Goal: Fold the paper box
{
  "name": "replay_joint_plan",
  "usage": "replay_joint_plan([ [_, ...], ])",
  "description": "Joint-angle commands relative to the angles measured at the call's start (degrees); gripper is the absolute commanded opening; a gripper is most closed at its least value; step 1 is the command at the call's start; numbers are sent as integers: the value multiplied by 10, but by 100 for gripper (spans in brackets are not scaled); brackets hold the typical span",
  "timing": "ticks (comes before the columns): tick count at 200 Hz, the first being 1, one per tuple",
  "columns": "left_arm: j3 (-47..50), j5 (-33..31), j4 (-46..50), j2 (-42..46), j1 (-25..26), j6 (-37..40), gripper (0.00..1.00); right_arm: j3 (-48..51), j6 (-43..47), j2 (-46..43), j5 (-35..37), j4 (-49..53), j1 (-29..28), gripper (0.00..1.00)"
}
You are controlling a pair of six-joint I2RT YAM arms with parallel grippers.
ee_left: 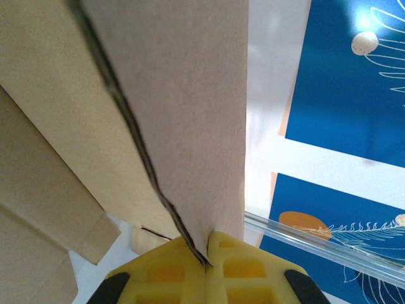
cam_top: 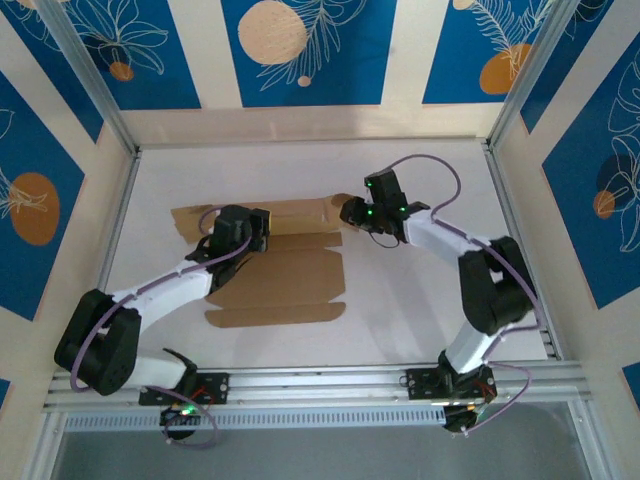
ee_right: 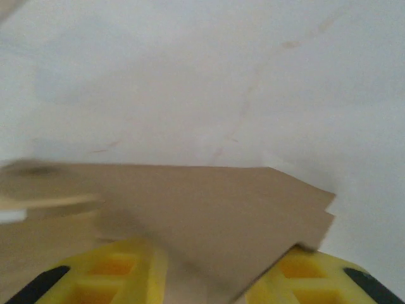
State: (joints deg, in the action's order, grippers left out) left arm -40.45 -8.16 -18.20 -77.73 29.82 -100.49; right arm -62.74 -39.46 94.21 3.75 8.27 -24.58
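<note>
With left gripper, pinched the paper box tight at its far panel; with right gripper, jaws apart, straddled its right end, long axis running along the worktop's far edge.

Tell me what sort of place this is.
Probably a robot test booth: a white table fenced by aluminium rails, blue patterned wall panels around it, and a brown paper box laid out for folding.
</note>
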Motion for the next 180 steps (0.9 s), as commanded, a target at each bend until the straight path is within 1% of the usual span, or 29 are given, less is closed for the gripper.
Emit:
replay_joint_plan([
  [1, 2, 8, 26, -5, 10, -7, 0, 31, 78, -66, -7, 3, -15, 37],
  [7, 2, 8, 26, -5, 10, -8, 0, 43, 92, -82, -12, 6, -18, 36],
  [12, 2, 8, 26, -5, 10, -8, 0, 52, 102, -94, -16, 8, -23, 34],
  [22, 2, 8, 25, -6, 10, -8, 0, 62, 124, -112, -31, 22, -32, 24],
  [24, 2, 8, 25, -6, 10, -9, 0, 64, 129, -116, -36, 27, -34, 21],
  [32, 2, 9, 24, -7, 10, -9, 0, 65, 140, -121, -46, 48, -40, 11],
  [46, 1, 11, 23, -8, 10, -9, 0, 68, 139, -116, -77, 73, -44, 0],
  [59, 1, 12, 23, -8, 10, -9, 0, 74, 142, -105, -100, 82, -56, 0],
  [72, 1, 11, 24, -6, 10, -9, 0, 75, 148, -90, -84, 90, -75, 0],
  [83, 0, 10, 27, -5, 10, -9, 0, 70, 146, -69, -75, 93, -80, 0],
  [107, -2, 12, 29, -2, 10, -9, 0, 45, 139, -12, -70, 102, -70, 0],
  [138, -7, 11, 39, 2, 10, -4, 0, 23, 137, 33, -64, 106, -61, 0],
  [176, -8, 25, 35, -8, 10, -3, 0, -10, 143, 68, -75, 105, -21, 0],
  [180, -8, 26, 34, -8, 11, -3, 0, -17, 145, 74, -76, 108, -17, 1],
])
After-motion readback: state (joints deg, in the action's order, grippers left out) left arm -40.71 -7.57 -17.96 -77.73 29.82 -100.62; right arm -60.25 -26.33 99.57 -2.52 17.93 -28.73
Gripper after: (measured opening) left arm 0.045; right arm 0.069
